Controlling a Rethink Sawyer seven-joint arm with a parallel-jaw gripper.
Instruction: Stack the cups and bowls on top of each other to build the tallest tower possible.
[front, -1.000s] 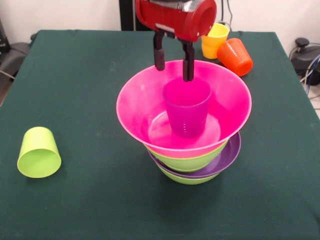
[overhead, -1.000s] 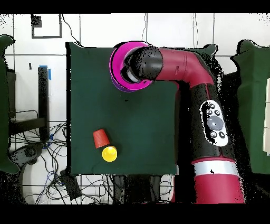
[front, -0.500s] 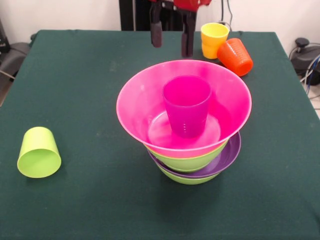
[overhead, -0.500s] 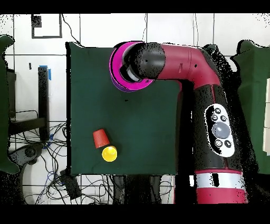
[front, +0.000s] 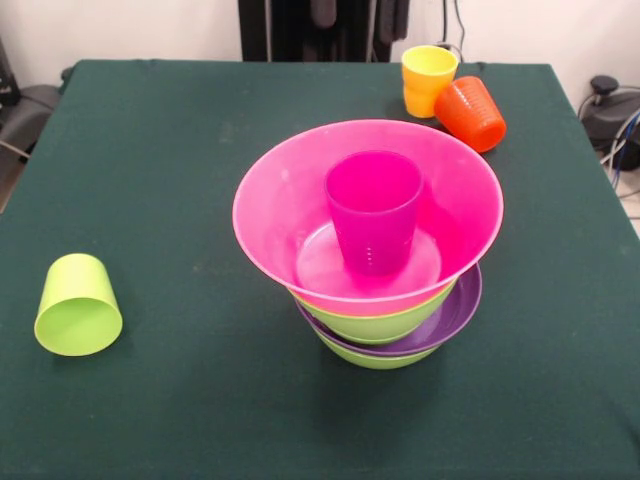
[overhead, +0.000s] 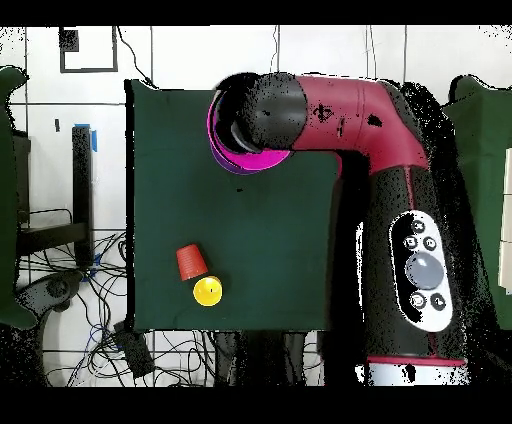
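The tower stands mid-table: a lime green bowl (front: 372, 358) at the bottom, a shallow purple bowl (front: 458, 312), another lime green bowl (front: 380, 323), and the wide pink bowl (front: 275, 195) on top. A translucent purple cup (front: 373, 208) stands upright inside the pink bowl. My gripper (front: 355, 12) shows only as two dark fingertips at the top edge, apart and empty, high above the tower. In the overhead view the arm (overhead: 340, 105) covers most of the pink bowl (overhead: 214, 128). The small red bowl is out of view.
A lime green cup (front: 77, 305) lies on its side at the left. A yellow-orange cup (front: 428, 80) stands upright at the far right, with an orange cup (front: 470, 113) on its side beside it. Both show in the overhead view, orange (overhead: 191, 262) and yellow (overhead: 208, 291).
My gripper has risen from around the purple cup's rim up to the picture's top edge. The purple cup stays standing in the pink bowl.
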